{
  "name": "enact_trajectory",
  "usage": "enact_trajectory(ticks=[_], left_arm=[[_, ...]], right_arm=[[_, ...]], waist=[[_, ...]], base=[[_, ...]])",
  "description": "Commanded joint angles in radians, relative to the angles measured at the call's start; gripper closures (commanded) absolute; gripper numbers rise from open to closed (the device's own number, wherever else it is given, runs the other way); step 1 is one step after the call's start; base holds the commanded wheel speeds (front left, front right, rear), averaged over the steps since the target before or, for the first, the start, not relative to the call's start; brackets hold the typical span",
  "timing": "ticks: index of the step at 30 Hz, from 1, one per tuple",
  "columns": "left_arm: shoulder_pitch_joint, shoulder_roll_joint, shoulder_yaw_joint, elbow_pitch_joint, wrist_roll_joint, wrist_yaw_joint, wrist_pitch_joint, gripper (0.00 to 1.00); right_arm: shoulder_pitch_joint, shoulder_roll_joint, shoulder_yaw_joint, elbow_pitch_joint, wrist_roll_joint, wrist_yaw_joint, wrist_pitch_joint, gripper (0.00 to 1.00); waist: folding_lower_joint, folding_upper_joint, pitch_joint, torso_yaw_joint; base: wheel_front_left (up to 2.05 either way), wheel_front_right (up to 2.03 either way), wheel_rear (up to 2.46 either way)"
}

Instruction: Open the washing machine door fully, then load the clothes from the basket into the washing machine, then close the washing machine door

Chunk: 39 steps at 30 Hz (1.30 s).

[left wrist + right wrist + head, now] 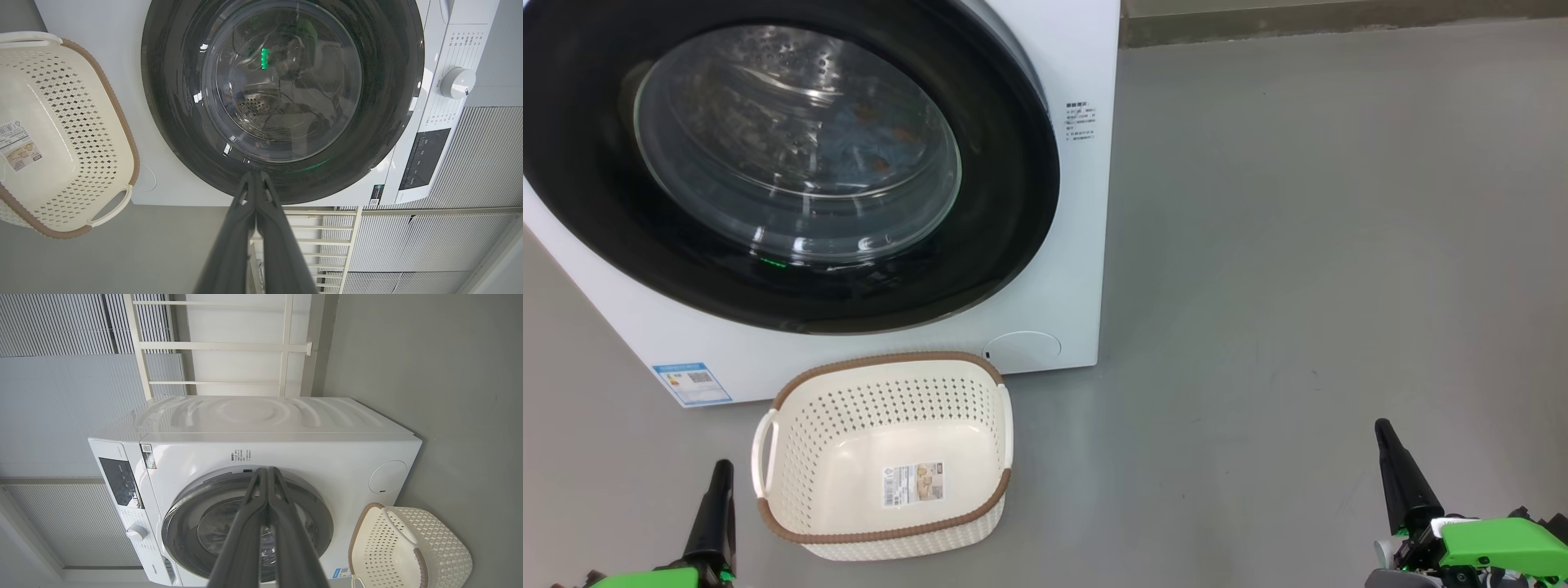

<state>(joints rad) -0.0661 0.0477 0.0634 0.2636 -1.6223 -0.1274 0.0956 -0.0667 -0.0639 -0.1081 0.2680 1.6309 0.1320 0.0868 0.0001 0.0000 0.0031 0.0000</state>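
The white washing machine fills the upper left of the head view. Its round door, with a glossy black rim and a glass bowl, lies shut against the front. Through the glass I make out light blue clothes with orange-brown prints in the drum. The cream basket with a brown rim stands on the floor before the machine, holding nothing but a label. My left gripper is shut at the lower left, beside the basket. My right gripper is shut at the lower right, far from both.
Grey floor stretches to the right of the machine. In the wrist views the machine has a control panel and a knob, and a ribbed wall and a white frame lie behind it. The basket also appears there.
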Motion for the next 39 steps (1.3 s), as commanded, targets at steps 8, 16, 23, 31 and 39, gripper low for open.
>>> enact_trajectory(ticks=[8, 16, 23, 31, 39], left_arm=[[-0.041, 0.013, 0.036, -0.019, 0.002, -0.003, 0.006, 1.0], [-0.041, 0.012, 0.038, -0.019, 0.003, -0.003, 0.008, 1.0], [-0.041, 0.011, 0.039, -0.019, 0.004, -0.003, 0.008, 1.0], [-0.041, 0.01, 0.04, -0.019, 0.005, -0.003, 0.01, 1.0], [-0.041, 0.009, 0.042, -0.019, 0.006, -0.003, 0.011, 1.0]], right_arm=[[-0.039, -0.003, 0.017, -0.024, -0.003, -0.001, 0.008, 1.0], [-0.039, -0.001, 0.015, -0.024, -0.005, -0.001, 0.01, 1.0], [-0.039, 0.0, 0.013, -0.024, -0.007, -0.001, 0.011, 1.0], [-0.04, 0.001, 0.011, -0.024, -0.008, -0.001, 0.013, 1.0], [-0.04, 0.003, 0.009, -0.024, -0.01, -0.001, 0.014, 1.0]], waist=[[0.0, 0.0, 0.0, 0.0], [0.0, 0.0, 0.0, 0.0], [0.0, 0.0, 0.0, 0.0], [0.0, 0.0, 0.0, 0.0], [0.0, 0.0, 0.0, 0.0]], base=[[0.0, 0.0, 0.0], [0.0, 0.0, 0.0], [0.0, 0.0, 0.0], [0.0, 0.0, 0.0], [0.0, 0.0, 0.0]])
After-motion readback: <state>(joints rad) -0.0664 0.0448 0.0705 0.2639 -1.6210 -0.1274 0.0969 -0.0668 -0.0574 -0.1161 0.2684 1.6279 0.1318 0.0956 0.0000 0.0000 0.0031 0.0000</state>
